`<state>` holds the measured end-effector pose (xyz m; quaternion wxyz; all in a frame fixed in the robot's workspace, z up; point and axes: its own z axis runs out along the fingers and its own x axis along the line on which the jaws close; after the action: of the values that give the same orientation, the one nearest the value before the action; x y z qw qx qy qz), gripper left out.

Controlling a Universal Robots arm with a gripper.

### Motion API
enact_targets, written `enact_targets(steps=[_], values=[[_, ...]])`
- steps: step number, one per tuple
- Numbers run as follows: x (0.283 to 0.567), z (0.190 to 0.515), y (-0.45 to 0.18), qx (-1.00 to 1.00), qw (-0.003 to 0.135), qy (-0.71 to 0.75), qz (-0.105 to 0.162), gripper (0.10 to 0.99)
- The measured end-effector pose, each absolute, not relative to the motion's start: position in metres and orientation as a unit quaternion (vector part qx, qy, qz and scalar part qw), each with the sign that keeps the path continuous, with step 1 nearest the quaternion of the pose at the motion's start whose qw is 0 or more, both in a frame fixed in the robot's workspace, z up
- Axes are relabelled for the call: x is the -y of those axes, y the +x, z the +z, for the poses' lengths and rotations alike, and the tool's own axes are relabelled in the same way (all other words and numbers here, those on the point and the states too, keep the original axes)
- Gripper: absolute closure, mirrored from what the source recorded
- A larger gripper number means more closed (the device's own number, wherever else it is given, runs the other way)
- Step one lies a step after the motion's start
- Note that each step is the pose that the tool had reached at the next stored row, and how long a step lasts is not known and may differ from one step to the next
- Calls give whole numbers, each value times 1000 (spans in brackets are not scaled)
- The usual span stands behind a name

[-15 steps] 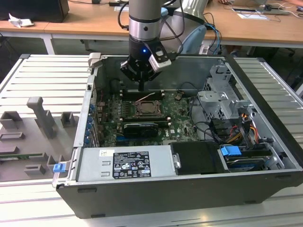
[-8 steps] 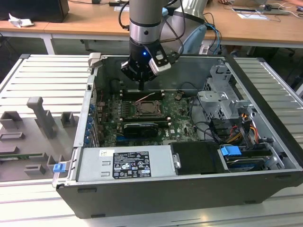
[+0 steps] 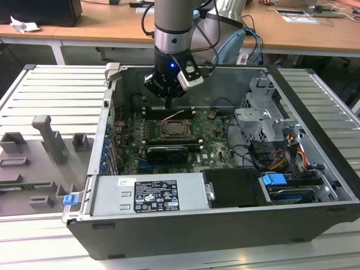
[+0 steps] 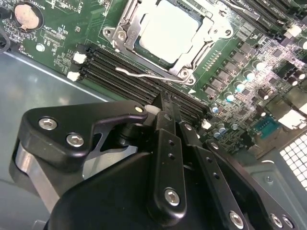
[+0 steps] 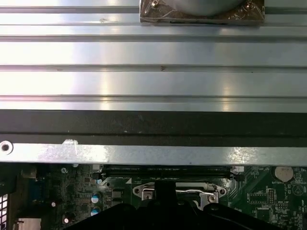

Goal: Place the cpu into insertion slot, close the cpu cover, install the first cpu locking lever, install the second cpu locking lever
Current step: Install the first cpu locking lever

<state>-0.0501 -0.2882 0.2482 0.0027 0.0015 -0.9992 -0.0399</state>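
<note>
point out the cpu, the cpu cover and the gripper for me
cpu (image 4: 169, 31): second wrist view, middle of its silvery top.
cpu cover (image 4: 125, 24): second wrist view, on the metal frame edge beside the chip.
gripper (image 3: 169, 105): exterior view, at the fingertips above the socket.

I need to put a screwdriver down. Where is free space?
The ribbed metal table at the exterior view's left, beyond the grey fixtures, is bare. Inside the computer case, around the claw and cpu, it is crowded.

Silvery cpu (image 4: 168, 31), green board (image 4: 62, 38), black pincer (image 4: 165, 108).
</note>
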Motion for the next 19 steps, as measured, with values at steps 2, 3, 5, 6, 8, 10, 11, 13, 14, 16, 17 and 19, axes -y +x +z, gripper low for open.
enact_targets(steps=[2,3,5,6,8,10,11,13,14,16,17,19], values=[[288,247,-49,999,3,1,-40,980],[288,246,-47,999,3,1,-40,980],[288,242,-41,999,3,5,-41,980],[288,241,-39,999,3,16,-41,980],[287,239,-33,999,3,18,-41,980],[286,235,-31,999,3,20,-41,980],[286,234,-31,999,3,28,-41,980],[286,232,-30,999,3,35,-41,980],[285,231,-29,999,3,35,-41,980],[285,229,-27,999,3,35,-41,980],[285,228,-26,998,3,35,-44,980],[285,227,-24,998,3,34,-47,980]])
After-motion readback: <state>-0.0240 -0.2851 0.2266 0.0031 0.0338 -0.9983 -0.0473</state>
